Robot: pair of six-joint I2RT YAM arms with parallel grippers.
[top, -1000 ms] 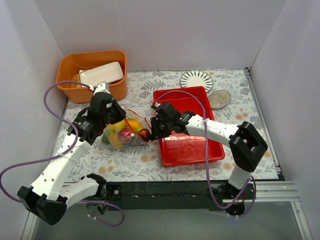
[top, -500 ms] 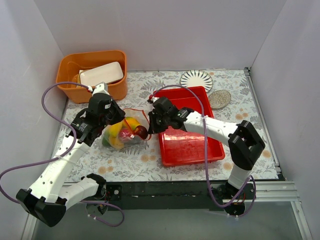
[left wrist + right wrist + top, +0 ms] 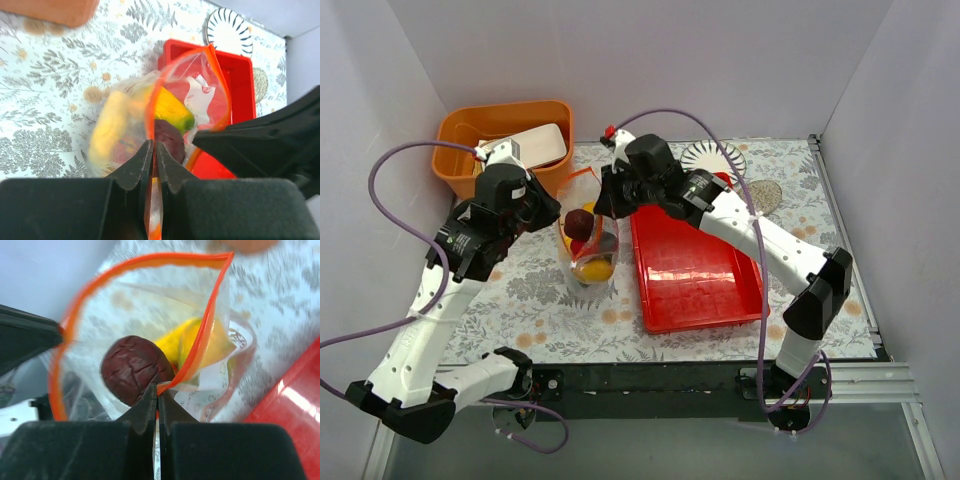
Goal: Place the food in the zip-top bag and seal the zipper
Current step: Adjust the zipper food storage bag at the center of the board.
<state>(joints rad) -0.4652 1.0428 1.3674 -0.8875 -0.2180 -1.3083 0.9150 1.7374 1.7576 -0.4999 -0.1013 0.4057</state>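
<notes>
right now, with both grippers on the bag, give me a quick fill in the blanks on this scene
1. The left gripper and the right gripper each pinch the zip-top bag by its orange-red ___.
2. The bag's mouth is ___, not sealed.
3. The dark plum lies inside the ___, beside a yellow piece.
4. The white dish sits in the ___ bin at the back left.
Missing words: zipper; open; bag; orange.
</notes>
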